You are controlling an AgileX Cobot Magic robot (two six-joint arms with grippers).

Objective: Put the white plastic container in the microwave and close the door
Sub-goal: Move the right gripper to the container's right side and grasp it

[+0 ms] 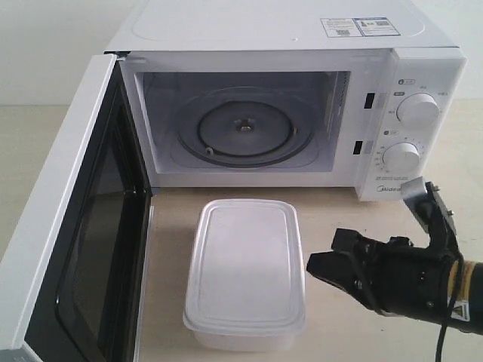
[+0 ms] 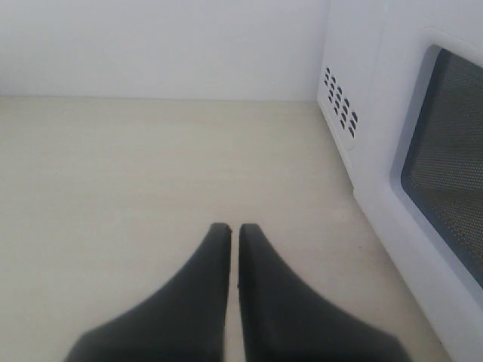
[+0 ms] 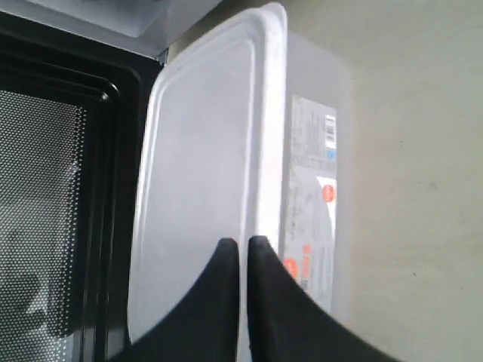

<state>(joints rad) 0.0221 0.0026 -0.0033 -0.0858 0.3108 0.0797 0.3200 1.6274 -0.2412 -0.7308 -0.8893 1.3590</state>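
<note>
Right gripper (image 1: 315, 265) is low over the table, its black fingers pressed nearly together with only a thin slit between them and nothing held. The tip is just beside the right long side of the white plastic container (image 1: 245, 264). The container sits flat on the table (image 1: 332, 207) with its lid on, in front of the microwave (image 1: 287, 34), and its red-and-white label (image 3: 309, 196) faces the gripper.

Left gripper (image 2: 234, 228) is likewise closed to a slit and empty, above bare tabletop by the outer face of the door (image 1: 68, 249).

The door is swung wide open on the left. The cavity holds only the glass turntable (image 1: 243, 130). There are two dials (image 1: 417, 110) on the right panel and stickers (image 1: 358, 26) on top. The tabletop is pale beige with a faint grain, and a plain white wall (image 1: 53, 45) stands behind.
</note>
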